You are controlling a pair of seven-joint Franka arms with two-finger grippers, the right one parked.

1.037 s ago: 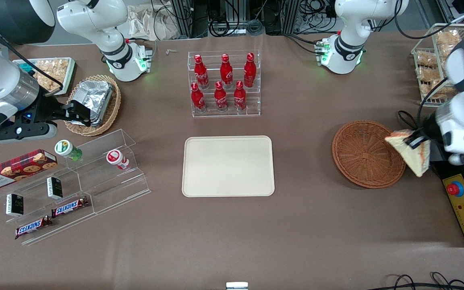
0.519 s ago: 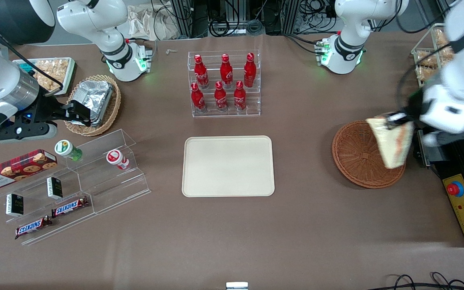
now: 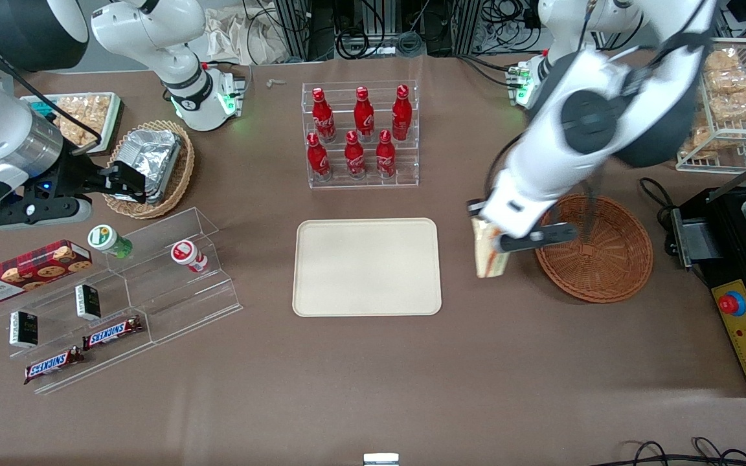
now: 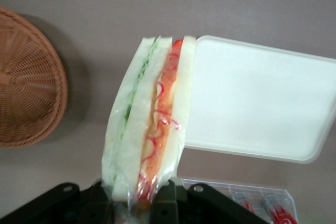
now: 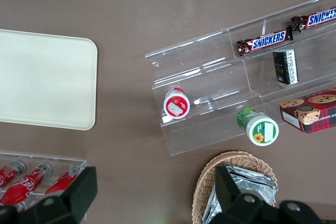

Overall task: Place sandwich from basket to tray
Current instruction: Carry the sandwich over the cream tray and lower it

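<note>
My left gripper point(image 3: 484, 226) is shut on the sandwich point(image 3: 489, 254), a wedge of pale bread in clear wrap with red and green filling. It hangs above the table between the reddish-brown wicker basket point(image 3: 606, 268) and the cream tray point(image 3: 366, 266). In the left wrist view the sandwich point(image 4: 149, 119) is pinched between the black fingers point(image 4: 167, 200), with the tray point(image 4: 262, 98) beside it and the basket point(image 4: 26, 82) nearby. The basket holds nothing.
A clear rack of red bottles point(image 3: 360, 133) stands farther from the camera than the tray. Clear acrylic shelves point(image 3: 120, 291) with snacks and a tan basket with foil container point(image 3: 153, 162) lie toward the parked arm's end. A wire rack of bagged snacks point(image 3: 729, 97) and a black control box point(image 3: 745, 323) sit toward the working arm's end.
My left gripper has carried the sandwich from the basket's outer edge, across the basket, to the gap between basket and tray.
</note>
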